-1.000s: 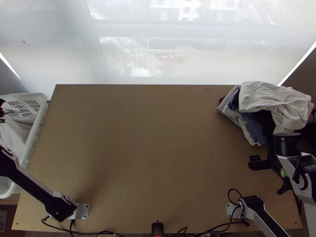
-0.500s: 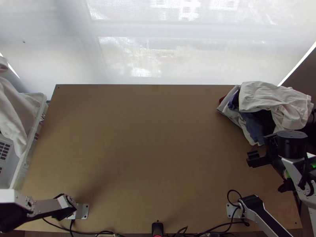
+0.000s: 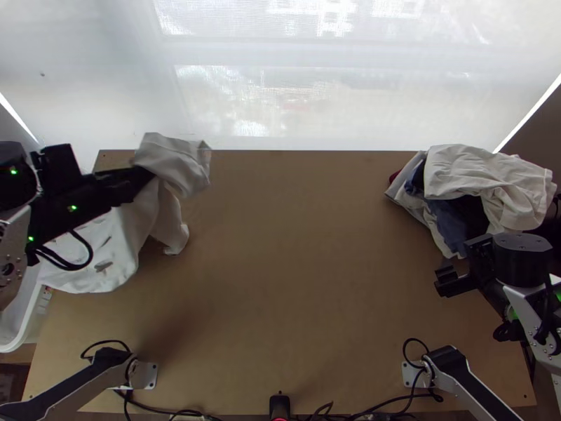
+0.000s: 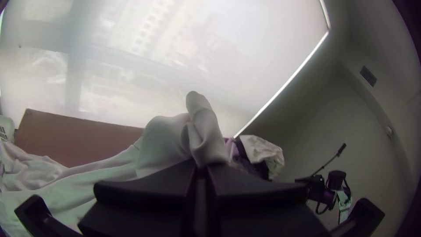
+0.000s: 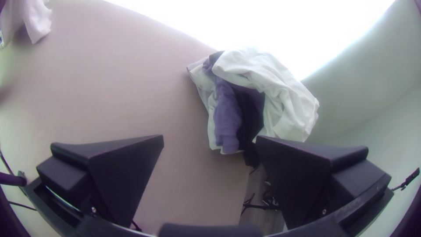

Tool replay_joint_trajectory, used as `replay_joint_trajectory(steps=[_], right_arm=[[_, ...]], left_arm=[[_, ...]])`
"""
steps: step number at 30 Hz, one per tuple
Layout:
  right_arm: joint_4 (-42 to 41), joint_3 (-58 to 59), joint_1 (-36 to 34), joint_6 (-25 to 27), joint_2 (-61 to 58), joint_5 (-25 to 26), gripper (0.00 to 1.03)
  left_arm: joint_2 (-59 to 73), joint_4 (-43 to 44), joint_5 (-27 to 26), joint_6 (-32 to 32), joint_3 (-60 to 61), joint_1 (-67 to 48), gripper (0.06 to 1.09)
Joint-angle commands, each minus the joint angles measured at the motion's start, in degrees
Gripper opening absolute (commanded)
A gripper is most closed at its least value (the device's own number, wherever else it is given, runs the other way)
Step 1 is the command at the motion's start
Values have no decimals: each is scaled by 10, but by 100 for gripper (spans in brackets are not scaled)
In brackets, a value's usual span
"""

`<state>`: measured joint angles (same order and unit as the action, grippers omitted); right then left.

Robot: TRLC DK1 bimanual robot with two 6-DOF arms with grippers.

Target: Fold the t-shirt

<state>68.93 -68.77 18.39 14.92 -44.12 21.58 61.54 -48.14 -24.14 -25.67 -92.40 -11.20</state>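
L. claw (image 3: 142, 180) clamped on bunched part of white t-shirt (image 3: 173, 163); rest hangs over L. side of tabletop (image 3: 294, 281), prob. partly over basket (image 3: 26, 331). R. claw (image 3: 446, 279) wide, near clothes pile (image 3: 484, 184), R. side.

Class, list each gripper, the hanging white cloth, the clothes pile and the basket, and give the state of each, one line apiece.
Left gripper: jaws shut on the white cloth.
Right gripper: jaws open, holding nothing.
White cloth: hanging bunched, not folded.
Clothes pile: loosely heaped, at the table's far right corner.
Basket: beside the table, partly hidden.
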Motion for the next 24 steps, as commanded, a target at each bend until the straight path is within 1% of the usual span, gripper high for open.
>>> replay_joint_trajectory(steps=[1, 6, 10, 17, 20, 24], right_arm=[[-7, -15, -1, 6, -3, 1, 98], [-8, -22, -28, -1, -2, 3, 98], [-7, -21, -47, -4, 2, 5, 98], [-12, -19, -101, -3, 0, 9, 98], [-12, -15, -119, -4, 0, 8, 98], [-9, -8, -129, -3, 7, 8, 98]], left_arm=[[33, 4, 6, 26, 28, -147, 9], [106, 60, 28, 51, 28, -221, 9], [166, 102, 64, 75, 35, -305, 9], [242, 154, 71, 82, 47, -438, 9], [271, 184, 81, 83, 45, -466, 9], [323, 222, 103, 72, 20, -475, 9]])
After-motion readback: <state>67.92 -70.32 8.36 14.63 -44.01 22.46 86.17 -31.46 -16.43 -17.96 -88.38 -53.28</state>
